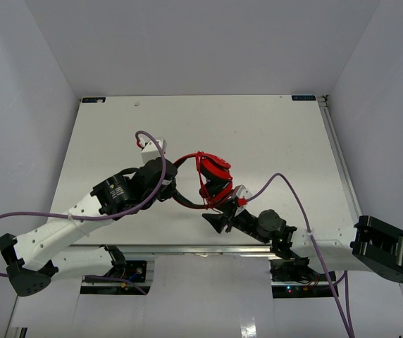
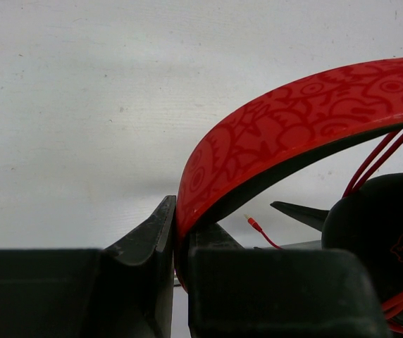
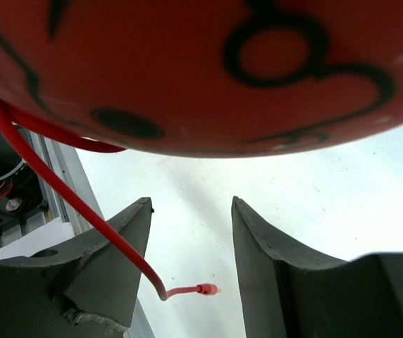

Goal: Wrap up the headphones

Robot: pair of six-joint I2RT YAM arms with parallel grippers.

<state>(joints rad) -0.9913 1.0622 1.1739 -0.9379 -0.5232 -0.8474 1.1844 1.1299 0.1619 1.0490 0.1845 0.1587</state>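
Note:
The headphones [image 1: 214, 171] hang in the air over the table's middle, with red cable strands wound over the folded earcups. My left gripper [image 1: 176, 191] is shut on the red patterned headband [image 2: 293, 116], which is pinched between its fingers [image 2: 152, 239]. A black ear pad [image 2: 374, 225] and cable strands [image 2: 370, 160] show at the right of that view. My right gripper [image 1: 218, 220] is open and empty just below a red earcup [image 3: 201, 70]. The loose cable end [image 3: 60, 201] hangs across its left finger, and the plug [image 3: 207, 289] dangles free between the jaws. The plug also shows in the left wrist view [image 2: 254, 224].
Purple robot cables [image 1: 286, 184] loop over both arms. An aluminium rail [image 1: 187, 248] runs along the table's near edge and another [image 1: 339, 155] along the right side. White walls enclose the white table [image 1: 117, 134].

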